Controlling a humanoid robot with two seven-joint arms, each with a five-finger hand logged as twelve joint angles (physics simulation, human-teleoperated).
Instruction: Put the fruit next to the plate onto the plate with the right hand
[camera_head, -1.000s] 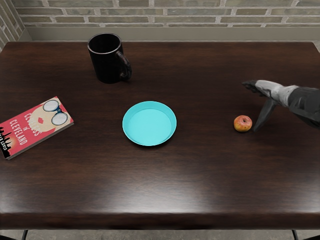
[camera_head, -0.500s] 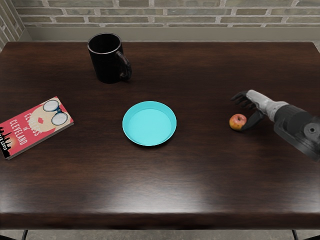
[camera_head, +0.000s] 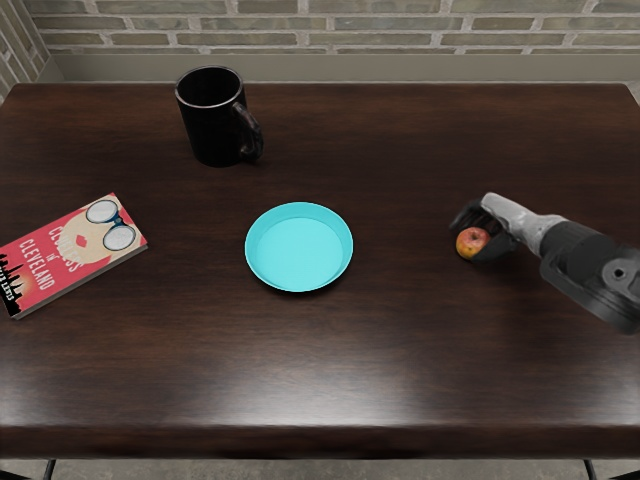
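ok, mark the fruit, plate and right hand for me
fruit (camera_head: 471, 242): head view, on its visible red-yellow side.
plate (camera_head: 299, 248): head view, on its bare centre.
right hand (camera_head: 498, 235): head view, on the middle of the hand, curled round the fruit.

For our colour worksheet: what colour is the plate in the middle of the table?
Turquoise, plain with no pattern; the head view shows the plate clearly.

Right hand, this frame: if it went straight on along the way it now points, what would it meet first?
The fruit, inside the curled fingers of the right hand. Past it lies bare table. The line seems to pass behind the plate, toward the mug, though depth is unclear.
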